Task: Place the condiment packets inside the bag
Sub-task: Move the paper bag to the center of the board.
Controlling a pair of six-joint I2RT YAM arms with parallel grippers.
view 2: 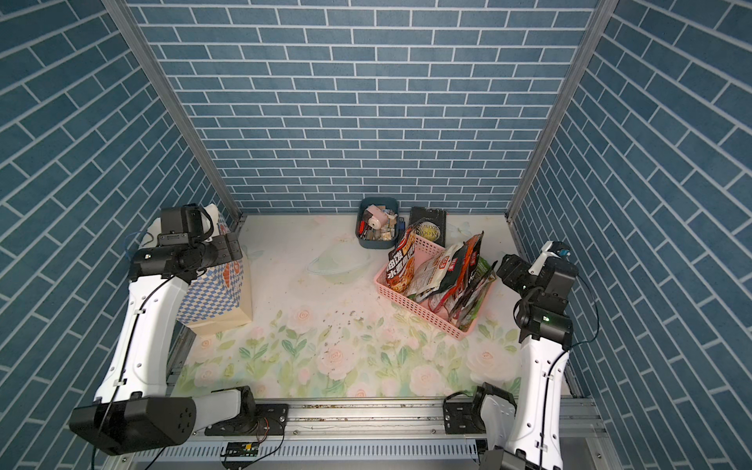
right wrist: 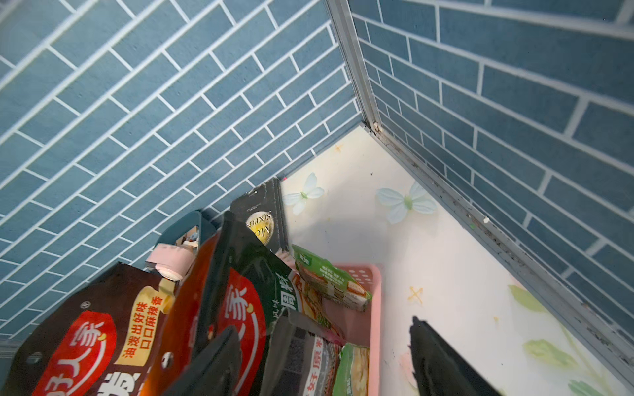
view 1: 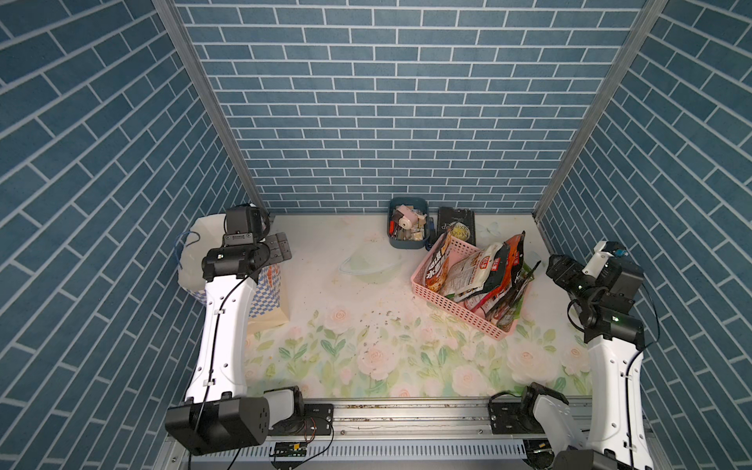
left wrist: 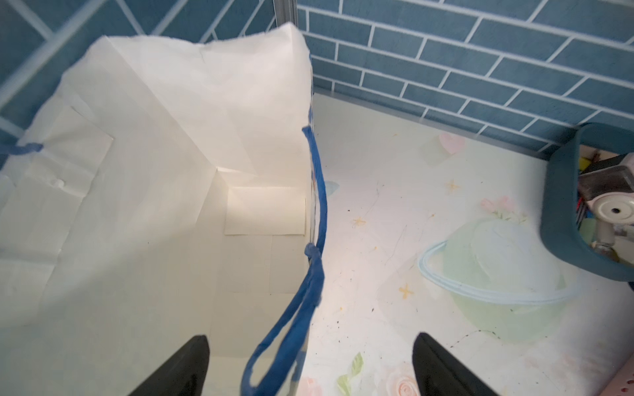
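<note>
The bag (view 1: 268, 289) (view 2: 215, 289) stands upright at the left, blue-and-white checkered, its white lining (left wrist: 154, 171) showing. My left gripper (view 1: 280, 248) (left wrist: 310, 343) hangs open over the bag's rim. One finger is above the inside and the other above the table, with the blue cord handle (left wrist: 317, 205) between them, ungripped. Several condiment packets (view 1: 480, 272) (view 2: 443, 268) (right wrist: 240, 301) stand in a pink basket (view 1: 460, 313) at the right. My right gripper (view 1: 545, 264) (right wrist: 324, 325) is open at the basket's right end. One finger is over the packets and the other outside the basket wall (right wrist: 375, 308), holding nothing.
A dark blue tub (view 1: 407, 226) (left wrist: 562, 219) of small odds and ends sits at the back wall, and a black box (view 1: 455, 221) lies flat beside it. Blue brick walls close in the table on three sides. The floral mat (view 1: 366, 325) lies between the bag and the basket.
</note>
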